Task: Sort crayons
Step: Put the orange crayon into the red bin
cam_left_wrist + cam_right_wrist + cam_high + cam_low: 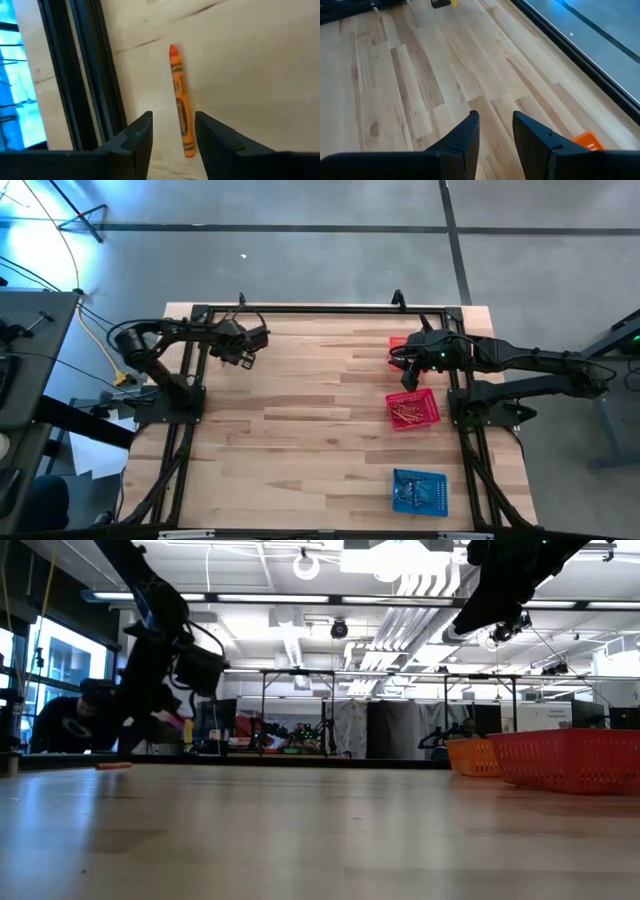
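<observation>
One orange crayon (179, 95) lies flat on the wooden table by the black frame rail at the far left; it also shows in the low view (113, 766). My left gripper (172, 135) is open above it, with a finger on either side of the crayon's near end; whether they touch it, I cannot tell. My right gripper (495, 132) is open and empty, held above the table by the orange basket (397, 343) at the far right. Several crayons lie in the red basket (413, 410).
A blue basket (420, 490) with sticks in it stands near the right front edge. Black frame rails (190, 370) run along the table's left, far and right sides. A corner of the orange basket shows in the right wrist view (585, 141). Bare wood lies across the table's middle (300, 420).
</observation>
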You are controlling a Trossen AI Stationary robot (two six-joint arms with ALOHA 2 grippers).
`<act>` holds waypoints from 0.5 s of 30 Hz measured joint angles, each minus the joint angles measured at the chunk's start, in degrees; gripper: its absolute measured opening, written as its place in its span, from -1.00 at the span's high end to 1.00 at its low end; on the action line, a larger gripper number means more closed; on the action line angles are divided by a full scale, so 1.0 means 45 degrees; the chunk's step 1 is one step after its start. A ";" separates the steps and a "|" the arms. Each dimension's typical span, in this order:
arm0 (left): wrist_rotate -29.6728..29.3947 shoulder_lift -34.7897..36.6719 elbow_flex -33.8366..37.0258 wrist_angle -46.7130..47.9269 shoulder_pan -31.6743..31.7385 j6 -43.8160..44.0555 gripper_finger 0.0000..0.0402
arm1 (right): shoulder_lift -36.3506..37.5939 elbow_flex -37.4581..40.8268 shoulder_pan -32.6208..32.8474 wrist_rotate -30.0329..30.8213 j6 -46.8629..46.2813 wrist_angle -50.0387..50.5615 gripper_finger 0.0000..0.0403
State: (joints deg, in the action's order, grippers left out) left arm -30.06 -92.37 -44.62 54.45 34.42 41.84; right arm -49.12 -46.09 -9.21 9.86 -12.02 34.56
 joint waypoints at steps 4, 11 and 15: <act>0.0550 0.0893 0.0682 -0.0787 0.0240 -0.0008 0.34 | 0.0000 0.0000 0.0000 0.0001 0.0001 -0.0004 0.44; 0.1631 0.1805 0.1383 -0.1927 0.0631 -0.0555 0.34 | 0.0000 0.0005 0.0000 0.0180 0.0004 -0.0013 0.44; 0.1649 0.1805 0.1618 -0.2056 0.0916 -0.0641 0.34 | 0.0000 0.0005 0.0000 0.0193 -0.0091 -0.0013 0.44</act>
State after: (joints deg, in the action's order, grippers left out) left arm -22.64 -84.25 -37.34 45.20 38.54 38.96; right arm -49.12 -46.06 -9.21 10.73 -12.43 34.50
